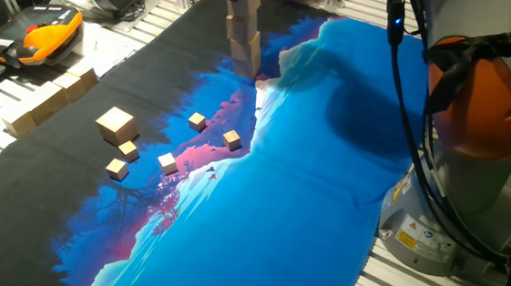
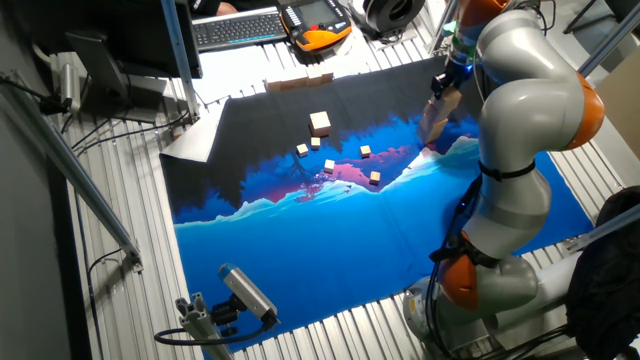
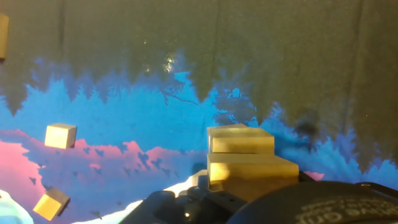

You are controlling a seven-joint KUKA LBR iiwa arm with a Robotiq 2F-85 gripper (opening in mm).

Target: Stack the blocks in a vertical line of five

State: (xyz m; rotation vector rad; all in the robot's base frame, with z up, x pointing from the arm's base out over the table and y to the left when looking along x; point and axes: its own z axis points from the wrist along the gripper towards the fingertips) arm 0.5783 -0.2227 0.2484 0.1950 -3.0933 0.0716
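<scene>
tan wooden blocks, stack point(image 1: 244, 34) upright on cloth, several high, several loose blocks point(image 1: 115, 124) well apart

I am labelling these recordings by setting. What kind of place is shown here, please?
Probably a robotics lab or workshop. The robot arm stands at a slatted metal table covered by a printed cloth, a keyboard and an orange handheld controller lie at its edge, and wooden blocks are being stacked.
</scene>
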